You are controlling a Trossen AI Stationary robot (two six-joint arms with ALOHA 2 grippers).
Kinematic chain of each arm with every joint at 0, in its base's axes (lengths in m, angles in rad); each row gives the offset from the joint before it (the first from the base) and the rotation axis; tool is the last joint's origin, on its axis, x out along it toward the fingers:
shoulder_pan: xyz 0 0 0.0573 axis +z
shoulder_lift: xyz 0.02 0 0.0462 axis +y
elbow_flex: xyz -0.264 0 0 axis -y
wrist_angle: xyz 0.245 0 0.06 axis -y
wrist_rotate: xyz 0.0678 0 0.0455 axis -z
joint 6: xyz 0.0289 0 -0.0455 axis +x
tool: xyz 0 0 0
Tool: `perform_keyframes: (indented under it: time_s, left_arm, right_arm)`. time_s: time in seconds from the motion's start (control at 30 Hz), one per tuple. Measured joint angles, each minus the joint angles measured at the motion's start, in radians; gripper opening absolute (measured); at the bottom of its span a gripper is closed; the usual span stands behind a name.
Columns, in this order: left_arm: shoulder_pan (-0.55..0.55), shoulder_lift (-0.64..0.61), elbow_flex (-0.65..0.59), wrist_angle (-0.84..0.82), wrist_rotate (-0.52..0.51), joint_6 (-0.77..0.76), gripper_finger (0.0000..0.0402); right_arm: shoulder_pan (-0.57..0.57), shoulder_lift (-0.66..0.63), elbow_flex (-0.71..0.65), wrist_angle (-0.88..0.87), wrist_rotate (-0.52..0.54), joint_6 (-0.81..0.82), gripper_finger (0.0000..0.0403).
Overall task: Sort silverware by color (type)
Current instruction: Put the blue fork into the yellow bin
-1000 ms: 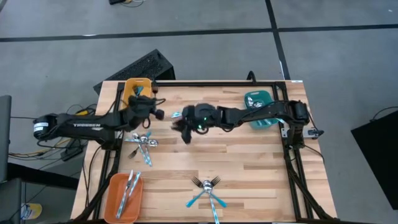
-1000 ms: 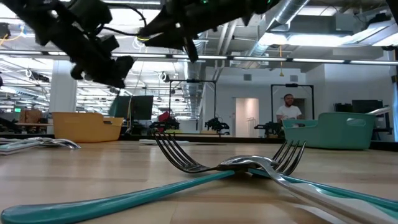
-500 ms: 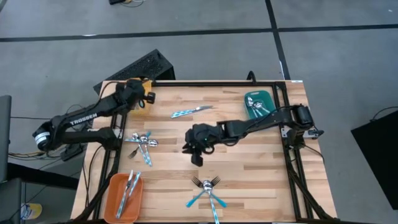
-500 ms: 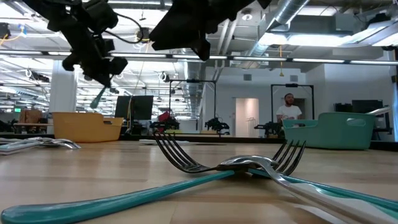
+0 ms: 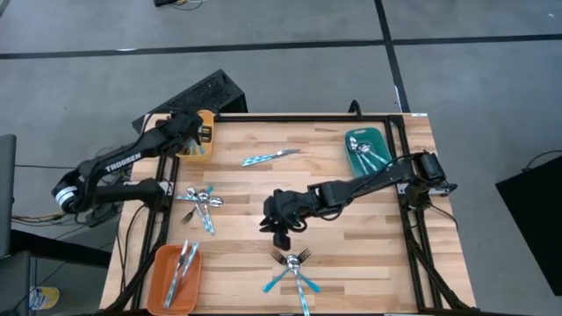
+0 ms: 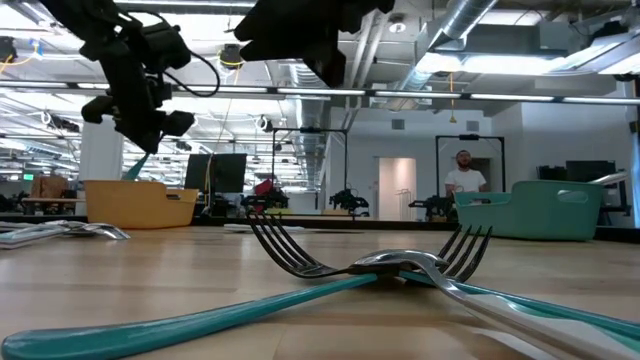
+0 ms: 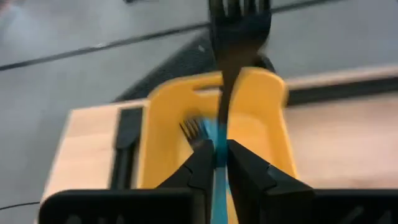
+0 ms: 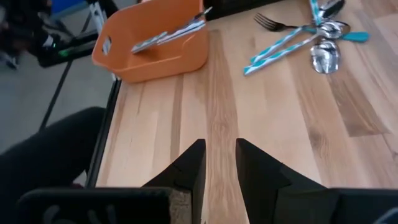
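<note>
Where the high view looks straight down, the left gripper [image 5: 198, 136] sits over the yellow tray [image 5: 195, 151] at the table's [image 5: 351, 237] far-left corner; fingers not readable from here. Right gripper [image 5: 283, 230] hangs over mid-table, just above the fork pile [image 5: 292, 268] near the front edge. Other silverware: one knife [image 5: 268, 157] lying alone betw. yellow and teal trays; mixed cluster [image 5: 201, 204] at left; several pcs in the orange tray [image 5: 173, 279] at front-left corner; spoons in the teal tray [image 5: 366, 154] at far right.

Low view: two forks [image 6: 370, 262] crossed on the wood in foreground, tines up, teal handles running toward camera. Left gripper [image 6: 142, 148] is above the yellow tray [image 6: 140, 203], a blue handle [image 6: 134, 165] slanting down from it. Right arm is a dark mass at top centre; its fingers can't be read here. Teal tray [image 6: 545, 212] at right. A person [image 6: 464, 185] stands in the room beyond.

Left wrist view: fingers [image 7: 200, 168] pinched onto a fork [image 7: 237, 37] by its blue handle, tines pointing away, over the yellow tray [image 7: 163, 134]; another fork [image 7: 198, 132] lies inside it.

Right wrist view: fingers [image 8: 189, 167] apart w/ a narrow gap, nothing betw. them, bare wood below. Orange tray [image 8: 155, 53] w/ pcs and the left cluster [image 8: 311, 40] ahead.
</note>
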Motion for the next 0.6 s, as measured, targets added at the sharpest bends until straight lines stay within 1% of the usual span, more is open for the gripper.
perform_keyframes:
  time_s: [0.13, 0.2, 0.27, 0.33, 0.37, 0.4, 0.47, 0.5, 0.53, 0.6]
  left_arm:
    - [-0.004, 0.055, 0.000, 0.002, -0.080, -0.013, 0.0064]
    - [-0.008, 0.079, 0.000, 0.002, -0.105, -0.034, 0.0084]
    - [-0.007, 0.093, 0.000, -0.010, -0.097, -0.056, 0.0105]
    - [-0.007, 0.089, 0.000, -0.037, -0.023, -0.060, 0.0123]
    - [-0.007, 0.080, 0.000, -0.055, 0.051, -0.053, 0.0130]
    - [-0.009, 0.069, 0.000, -0.064, 0.135, -0.036, 0.0136]
    - [-0.035, 0.032, 0.000, -0.062, 0.273, -0.002, 0.0141]
    - [-0.061, 0.007, 0.000, -0.053, 0.316, 0.011, 0.0142]
    - [-0.094, -0.020, 0.000, -0.037, 0.343, 0.021, 0.0141]
    - [-0.187, -0.079, 0.000, -0.006, 0.360, 0.025, 0.0137]
  right_arm:
    - [0.016, 0.000, 0.000, 0.005, 0.017, 0.044, 0.0110]
    - [0.037, 0.000, 0.000, -0.021, 0.086, 0.049, 0.0110]
    - [0.057, 0.000, 0.000, -0.090, 0.216, 0.046, 0.0110]
    - [0.075, 0.000, 0.000, -0.207, 0.355, 0.083, 0.0110]
    - [0.078, 0.000, 0.000, -0.278, 0.401, 0.127, 0.0110]
    - [0.083, 0.000, 0.000, -0.348, 0.425, 0.181, 0.0110]
    - [0.094, 0.001, 0.000, -0.448, 0.435, 0.277, 0.0110]
    - [0.108, 0.001, 0.000, -0.481, 0.434, 0.316, 0.0110]
    - [0.124, 0.001, 0.000, -0.504, 0.422, 0.348, 0.0110]
    - [0.161, 0.001, 0.000, -0.524, 0.387, 0.398, 0.0110]
